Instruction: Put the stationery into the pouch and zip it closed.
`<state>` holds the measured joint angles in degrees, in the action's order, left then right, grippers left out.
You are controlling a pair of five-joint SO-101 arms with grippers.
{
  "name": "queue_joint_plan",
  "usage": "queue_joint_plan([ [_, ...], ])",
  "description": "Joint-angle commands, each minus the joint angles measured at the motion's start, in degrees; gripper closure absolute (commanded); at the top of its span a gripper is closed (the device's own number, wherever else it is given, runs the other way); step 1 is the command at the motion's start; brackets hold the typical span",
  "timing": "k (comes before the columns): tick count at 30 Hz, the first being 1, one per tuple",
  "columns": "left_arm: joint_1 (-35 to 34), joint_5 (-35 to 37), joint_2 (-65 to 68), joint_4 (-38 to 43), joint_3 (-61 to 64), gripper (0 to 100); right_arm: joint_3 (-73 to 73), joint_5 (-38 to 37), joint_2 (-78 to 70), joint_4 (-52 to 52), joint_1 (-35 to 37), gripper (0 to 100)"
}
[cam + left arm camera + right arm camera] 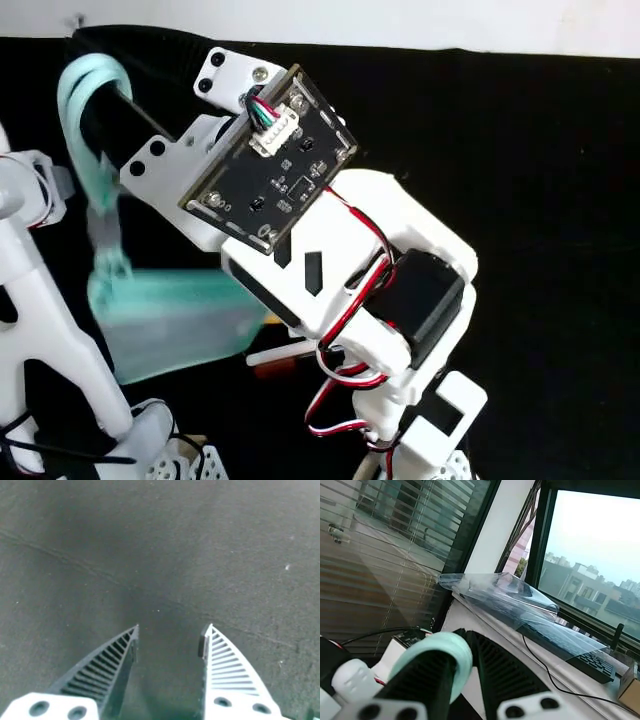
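Looking down over the table, the right gripper (105, 95) is raised at the back with a teal strap (78, 90) looped over it. The pouch (170, 320) hangs below, stationery (280, 355) beside its lower edge.

Left wrist: the left gripper (171, 627) stands apart, empty, over black cloth (200, 540).

Right wrist: the right gripper (466, 636) is pinched on the strap (442, 652)

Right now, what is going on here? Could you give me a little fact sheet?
Right fingers: raised high, shut on the teal strap
Pouch: teal, hangs below the strap
Stationery: pen-like ends beside the pouch, partly hidden by an arm
Left fingers: open, empty, over the dark table
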<state>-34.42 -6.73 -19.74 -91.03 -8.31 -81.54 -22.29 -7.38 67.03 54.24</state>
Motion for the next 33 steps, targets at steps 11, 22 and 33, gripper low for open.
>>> queue_joint_plan([
  [11,-1.8,0.44,-1.63,-10.2,-13.67,78,-1.36,-0.35,0.04,-1.1,0.22,99.0],
  [22,6.64,0.44,-14.73,-10.2,1.01,78,-2.86,-0.18,0.4,-6.2,0.22,99.0],
  [33,6.73,0.62,-25.36,-10.2,1.71,78,-8.04,-0.26,0.13,-6.73,0.31,99.0],
])
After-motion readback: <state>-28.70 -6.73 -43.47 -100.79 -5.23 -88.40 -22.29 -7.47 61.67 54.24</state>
